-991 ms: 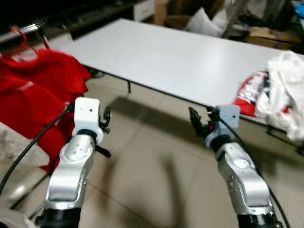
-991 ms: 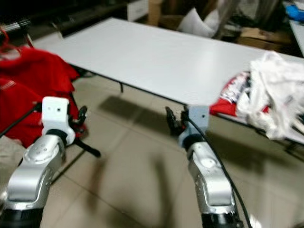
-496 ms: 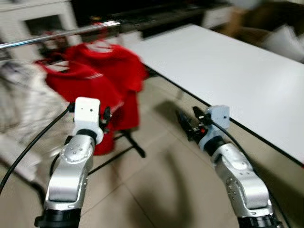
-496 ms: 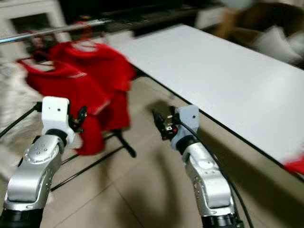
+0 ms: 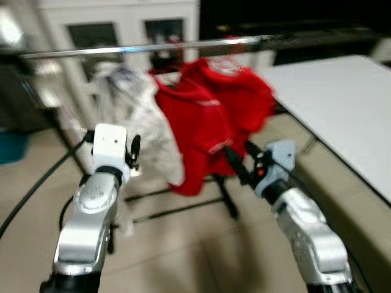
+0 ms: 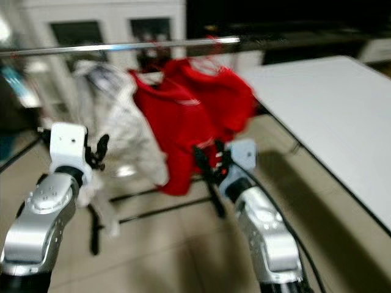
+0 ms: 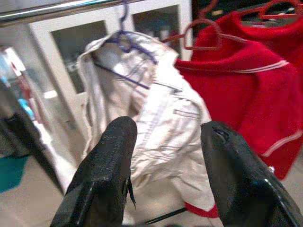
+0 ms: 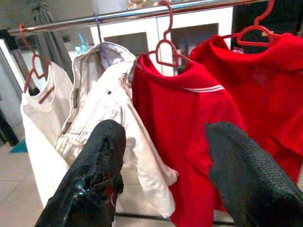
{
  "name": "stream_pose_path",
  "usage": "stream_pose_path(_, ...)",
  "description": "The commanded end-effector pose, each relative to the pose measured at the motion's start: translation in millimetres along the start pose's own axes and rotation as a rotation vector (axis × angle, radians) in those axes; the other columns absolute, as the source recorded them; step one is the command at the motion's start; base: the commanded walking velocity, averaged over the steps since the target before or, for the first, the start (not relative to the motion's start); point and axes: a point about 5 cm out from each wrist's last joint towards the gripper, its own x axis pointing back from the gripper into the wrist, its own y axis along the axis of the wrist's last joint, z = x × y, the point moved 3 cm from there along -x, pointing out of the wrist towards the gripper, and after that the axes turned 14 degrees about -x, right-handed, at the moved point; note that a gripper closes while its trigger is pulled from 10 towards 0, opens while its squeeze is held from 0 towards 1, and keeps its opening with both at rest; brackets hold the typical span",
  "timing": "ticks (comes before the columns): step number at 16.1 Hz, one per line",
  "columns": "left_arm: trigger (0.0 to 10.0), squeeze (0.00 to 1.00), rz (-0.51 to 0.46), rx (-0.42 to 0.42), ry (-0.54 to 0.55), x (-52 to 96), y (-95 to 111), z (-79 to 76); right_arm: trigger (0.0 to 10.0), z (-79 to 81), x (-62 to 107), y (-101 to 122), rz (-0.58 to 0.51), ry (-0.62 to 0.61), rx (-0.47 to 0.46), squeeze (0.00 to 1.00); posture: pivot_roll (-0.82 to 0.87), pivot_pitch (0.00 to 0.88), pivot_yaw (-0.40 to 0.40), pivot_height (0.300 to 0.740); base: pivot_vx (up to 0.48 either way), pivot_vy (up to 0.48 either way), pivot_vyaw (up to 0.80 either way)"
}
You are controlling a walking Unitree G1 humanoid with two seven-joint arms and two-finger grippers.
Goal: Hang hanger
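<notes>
While the rail [image 8: 142, 13] spans ahead of both grippers, red shirts [image 8: 199, 118] and a white jacket [image 7: 156, 123] are hung on hangers [image 8: 163, 49] there. Both the left gripper [image 7: 165, 175] and right gripper [image 8: 165, 179] are spread open, empty. A hanger is judged light, stiff, best taken at its neck.
</notes>
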Motion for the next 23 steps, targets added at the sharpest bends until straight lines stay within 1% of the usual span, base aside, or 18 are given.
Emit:
stream_pose_path(1, 10.0, 0.0, -0.002, 0.011, -0.027, 1.3, 2.2, -7.4, 10.0, -5.4, 4.6, 5.6, -0.014, -0.019, 0.001, 0.0, -0.06, 0.001, 0.013, 0.74, 0.259, 0.0, 0.8)
stream_pose_path(3, 10.0, 0.0, -0.008, 0.005, -0.025, 1.7, 3.6, -7.6, 10.0, -6.6, 5.7, 6.8, -0.017, -0.019, -0.006, 0.0, -0.06, 0.0, 0.003, 0.74, 0.253, 0.0, 0.8)
stream_pose_path(5, 10.0, 0.0, -0.027, -0.026, -0.015, 1.5, 7.9, -6.2, 10.0, -6.2, 5.2, 11.9, -0.044, -0.018, -0.019, 0.0, -0.06, 0.0, -0.003, 0.74, 0.255, 0.0, 0.8)
stream_pose_path(7, 10.0, 0.0, -0.045, -0.043, -0.012, 0.9, 12.3, -4.7, 10.0, -3.9, 3.7, 16.3, -0.069, -0.013, -0.029, 0.0, -0.06, 0.0, 0.004, 0.74, 0.257, 0.0, 0.8)
stream_pose_path(9, 10.0, 0.0, -0.051, -0.042, -0.002, -0.2, 13.9, -1.5, 10.0, -2.0, 2.4, 20.0, -0.09, -0.011, -0.029, 0.0, -0.05, 0.0, 0.009, 0.74, 0.253, 0.0, 0.64)
stream_pose_path(10, 10.0, 0.0, -0.054, -0.041, 0.003, -1.1, 14.7, -0.1, 10.0, -3.9, 1.1, 20.0, -0.089, -0.037, -0.058, 0.0, -0.06, 0.0, 0.011, 0.74, 0.251, 0.0, 0.0)
stream_pose_path(11, 10.0, 0.0, -0.062, -0.045, 0.006, -2.6, 16.8, 0.1, 10.0, -3.5, -1.2, 20.6, -0.071, -0.052, -0.034, 0.0, -0.06, 0.0, 0.011, 0.74, 0.251, 0.0, 0.0)
stream_pose_path(13, 10.0, 0.0, -0.067, -0.048, 0.003, -3.4, 17.5, -2.5, 10.0, -2.1, -2.4, 23.5, -0.062, -0.053, -0.056, 0.0, -0.06, 0.0, 0.011, 0.74, 0.0, 0.0, 0.0)
stream_pose_path(14, 10.0, 0.0, -0.068, -0.047, 0.002, -3.4, 17.7, -3.1, 10.0, -5.1, -2.4, 23.1, -0.053, -0.077, -0.052, 0.0, -0.06, 0.0, 0.011, 0.74, 0.0, 0.0, 0.0)
stream_pose_path(15, 10.0, 0.0, -0.071, -0.045, -0.002, -3.3, 18.1, -4.0, 10.0, -8.8, -2.6, 21.6, -0.042, -0.099, -0.123, 0.0, -0.05, 0.0, 0.002, 0.74, 0.0, 0.0, 0.0)
stream_pose_path(16, 10.0, 0.0, -0.073, -0.047, -0.001, -3.0, 18.1, -3.3, 10.0, -5.6, -3.0, 18.1, -0.009, -0.07, -0.155, 0.0, -0.05, 0.0, -0.006, 0.74, 0.0, 0.0, 0.0)
stream_pose_path(17, 10.0, 0.0, -0.073, -0.047, 0.002, -3.1, 17.4, -2.4, 10.0, -2.9, -4.1, 16.1, 0.013, -0.058, -0.134, 0.0, -0.05, 0.0, -0.01, 0.74, 0.0, 0.0, 0.0)
stream_pose_path(18, 10.0, 0.0, -0.071, -0.046, 0.005, -3.0, 16.6, -2.2, 10.0, -3.3, -5.1, 16.4, 0.009, -0.069, -0.131, 0.0, -0.04, 0.0, -0.014, 0.74, 0.0, 0.0, 0.0)
stream_pose_path(19, 10.0, 0.0, -0.068, -0.038, 0.014, -2.5, 15.7, -2.1, 10.0, -7.6, -7.2, 17.6, 0.001, -0.114, -0.093, 0.0, -0.03, 0.0, -0.022, 0.74, 0.0, 0.0, 0.0)
stream_pose_path(20, 10.0, 0.0, -0.071, -0.036, 0.017, -1.3, 17.1, -1.4, 10.0, -8.8, -9.6, 19.3, -0.007, -0.123, -0.078, 0.0, -0.02, 0.0, -0.029, 0.74, 0.0, 0.0, 0.0)
stream_pose_path(21, 10.0, 0.0, -0.078, -0.034, 0.007, 0.6, 18.0, -1.3, 10.0, -2.7, -13.8, 21.3, -0.003, -0.088, -0.032, 0.0, -0.02, 0.0, -0.036, 0.74, 0.266, 0.0, 0.8)
stream_pose_path(22, 10.0, 0.0, -0.078, -0.031, 0.003, 1.5, 17.6, -1.3, 10.0, -0.1, -15.3, 21.3, -0.001, -0.076, -0.015, 0.0, -0.02, 0.0, -0.035, 0.74, 0.274, 0.0, 0.8)
stream_pose_path(23, 10.0, 0.0, -0.081, -0.024, -0.004, 1.5, 18.2, -2.3, 10.0, -3.2, -14.9, 22.2, -0.018, -0.104, -0.038, 0.0, -0.02, 0.0, -0.032, 0.74, 0.3, 0.0, 0.8)
